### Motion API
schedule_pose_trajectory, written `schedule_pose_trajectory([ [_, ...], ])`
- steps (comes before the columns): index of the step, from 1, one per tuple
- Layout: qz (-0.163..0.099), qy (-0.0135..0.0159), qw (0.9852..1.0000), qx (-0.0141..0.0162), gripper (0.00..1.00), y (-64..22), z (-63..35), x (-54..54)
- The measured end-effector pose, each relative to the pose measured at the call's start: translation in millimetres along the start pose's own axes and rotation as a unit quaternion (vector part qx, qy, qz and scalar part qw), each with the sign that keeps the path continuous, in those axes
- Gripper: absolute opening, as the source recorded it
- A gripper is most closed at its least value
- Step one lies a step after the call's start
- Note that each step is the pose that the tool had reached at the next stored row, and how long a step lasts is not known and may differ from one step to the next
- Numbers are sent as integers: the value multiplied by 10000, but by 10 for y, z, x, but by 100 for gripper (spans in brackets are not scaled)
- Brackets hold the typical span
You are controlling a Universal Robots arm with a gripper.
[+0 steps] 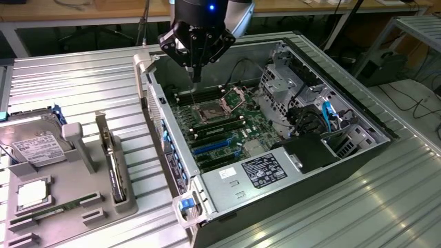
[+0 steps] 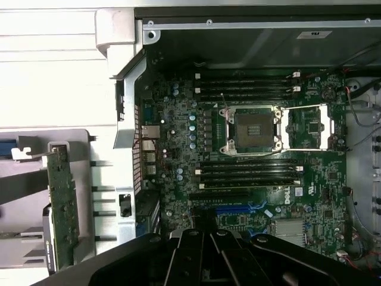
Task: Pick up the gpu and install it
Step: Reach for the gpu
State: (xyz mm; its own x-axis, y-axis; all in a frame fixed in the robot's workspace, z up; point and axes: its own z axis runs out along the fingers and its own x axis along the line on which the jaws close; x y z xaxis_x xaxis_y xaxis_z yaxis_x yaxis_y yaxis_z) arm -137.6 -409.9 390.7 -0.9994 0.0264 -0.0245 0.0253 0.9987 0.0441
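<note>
The gpu stands on edge in a slot of the grey holder tray, at the exterior view's left, outside the computer case. In the wrist view the gpu appears as a thin green-edged card beside the case wall. My gripper hangs over the far part of the open case, above the motherboard, well away from the gpu. Its fingers are shut together and nothing is between them. The same shut gripper shows over the motherboard near the blue slots.
The open computer case lies on its side on a ribbed metal table. The holder tray also carries a silver hard drive, a processor chip and a memory stick. Cables and a drive cage fill the case's right side.
</note>
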Motion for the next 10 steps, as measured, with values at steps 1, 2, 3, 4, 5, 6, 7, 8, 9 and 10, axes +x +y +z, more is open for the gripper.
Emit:
schedule_pose_trajectory([
  [1,-8,1,10000,1,11,-3,1,3],
  [2,-19,1,10000,0,11,-7,3,7],
  [3,-28,1,10000,0,11,-10,5,9],
  [4,-34,2,10000,0,11,-11,6,10],
  [5,-38,2,10000,0,11,-12,7,12],
  [6,-46,2,10000,0,11,-14,9,14],
  [7,-52,2,10000,-1,11,-14,10,17],
  [8,-57,2,10000,-1,11,-17,11,21],
  [9,-62,4,10000,0,11,-21,12,29],
  [10,-69,3,10000,-1,11,-26,13,39],
])
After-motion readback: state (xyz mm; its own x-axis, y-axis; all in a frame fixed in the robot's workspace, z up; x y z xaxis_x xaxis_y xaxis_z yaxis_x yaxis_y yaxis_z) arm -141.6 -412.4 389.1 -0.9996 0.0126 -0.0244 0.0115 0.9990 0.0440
